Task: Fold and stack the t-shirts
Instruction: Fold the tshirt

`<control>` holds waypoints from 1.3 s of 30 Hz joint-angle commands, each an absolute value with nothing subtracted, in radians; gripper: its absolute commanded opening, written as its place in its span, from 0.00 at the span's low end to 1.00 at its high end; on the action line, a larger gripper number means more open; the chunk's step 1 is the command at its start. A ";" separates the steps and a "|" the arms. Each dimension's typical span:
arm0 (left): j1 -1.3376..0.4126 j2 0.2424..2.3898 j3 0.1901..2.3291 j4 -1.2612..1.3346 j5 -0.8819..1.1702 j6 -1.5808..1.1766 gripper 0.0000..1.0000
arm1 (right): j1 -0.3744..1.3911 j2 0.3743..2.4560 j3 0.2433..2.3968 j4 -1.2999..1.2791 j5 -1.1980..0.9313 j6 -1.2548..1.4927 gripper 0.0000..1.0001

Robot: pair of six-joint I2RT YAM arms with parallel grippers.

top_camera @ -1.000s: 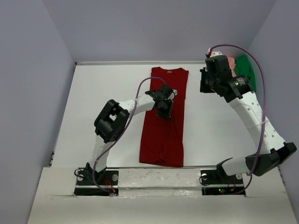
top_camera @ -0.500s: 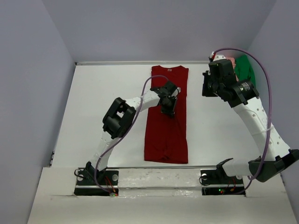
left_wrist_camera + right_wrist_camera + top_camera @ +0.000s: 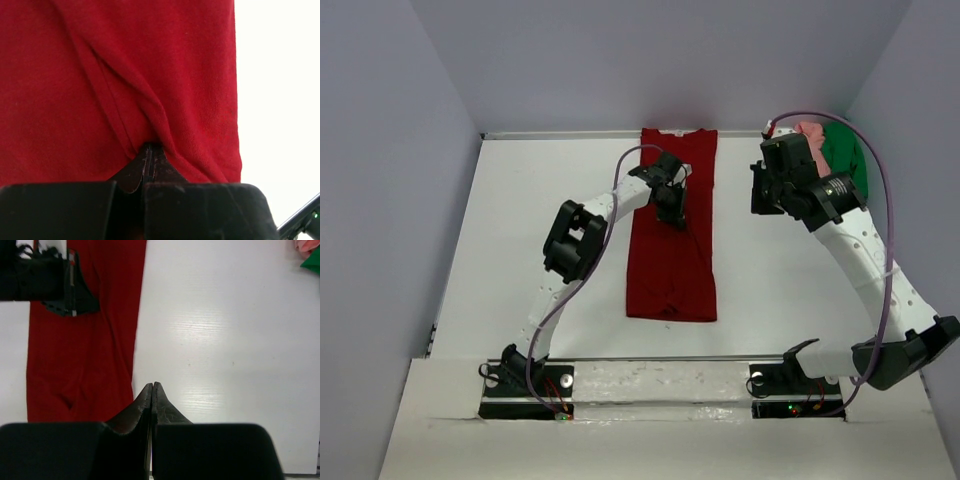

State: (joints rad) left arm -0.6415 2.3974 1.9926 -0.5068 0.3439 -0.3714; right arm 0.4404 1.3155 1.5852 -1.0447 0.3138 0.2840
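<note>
The dark red t-shirt (image 3: 670,270) lies as a long narrow strip down the middle of the table, its collar end at the back wall. My left gripper (image 3: 670,205) is shut on a pinch of its cloth; in the left wrist view creases in the red shirt (image 3: 100,75) run into the closed tips (image 3: 149,147). My right gripper (image 3: 760,190) hovers shut and empty over bare table to the right of the red shirt (image 3: 75,365). The green t-shirt (image 3: 845,150) and pink t-shirt (image 3: 812,132) are bunched in the back right corner.
The white table (image 3: 540,230) is walled on three sides. The right arm reaches up along the right side, close to the green and pink pile. In the right wrist view the left gripper (image 3: 70,290) shows over the red cloth.
The left gripper moved toward the back wall, dragging the red shirt with it; the shirt's near hem slid away from the front edge. The right gripper shifted only slightly.
</note>
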 commanded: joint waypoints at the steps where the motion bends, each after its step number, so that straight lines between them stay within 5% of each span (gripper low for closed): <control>1: -0.603 2.479 2.075 -0.606 0.305 -0.327 0.00 | 0.449 1.321 1.552 -1.029 0.310 0.278 0.00; 22: -0.692 2.114 1.761 -0.468 0.272 -0.350 0.00 | 0.488 1.387 1.414 -0.930 0.256 0.311 0.03; 29: -0.732 1.938 1.697 -0.511 0.195 -0.339 0.00 | 0.531 1.399 1.321 -0.917 0.232 0.385 0.40; 31: -0.733 1.869 1.610 -0.522 0.116 -0.345 0.06 | 0.540 1.384 1.258 -0.917 0.209 0.432 0.42; 35: -0.695 1.682 1.393 -0.522 0.052 -0.379 0.40 | 0.565 1.307 1.102 -0.861 0.138 0.491 0.45; 39: -0.631 1.577 1.140 -0.450 0.138 -0.408 0.48 | 0.565 1.208 0.961 -0.752 0.030 0.523 0.47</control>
State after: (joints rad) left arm -0.6876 1.6421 1.3258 -0.4713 0.1219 -0.3786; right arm 0.5579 1.3216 1.0500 -0.8871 0.1474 0.4564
